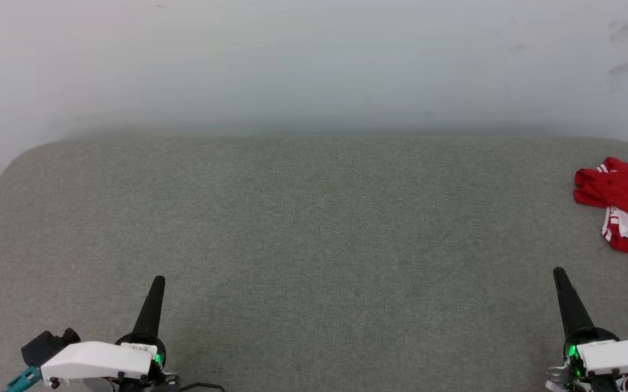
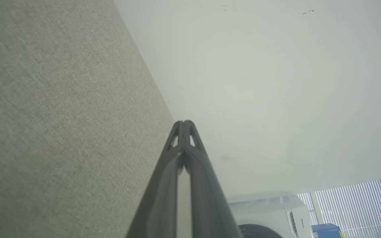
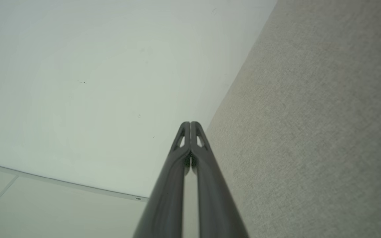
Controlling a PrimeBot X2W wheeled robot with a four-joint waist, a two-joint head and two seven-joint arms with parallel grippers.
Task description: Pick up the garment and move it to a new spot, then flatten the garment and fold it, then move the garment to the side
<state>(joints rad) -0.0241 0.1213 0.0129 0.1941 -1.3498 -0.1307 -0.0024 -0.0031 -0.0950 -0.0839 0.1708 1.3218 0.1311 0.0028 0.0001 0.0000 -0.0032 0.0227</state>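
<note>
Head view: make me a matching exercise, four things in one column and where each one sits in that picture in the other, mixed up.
Column one:
1. garment
2. left gripper
3. right gripper
4. wall

Column two:
A. lower right, fingers shut
B. top, behind the grey padded surface
C. right edge, crumpled on the surface
D. lower left, fingers shut

Pairs: 1-C, 2-D, 3-A, 4-B
</note>
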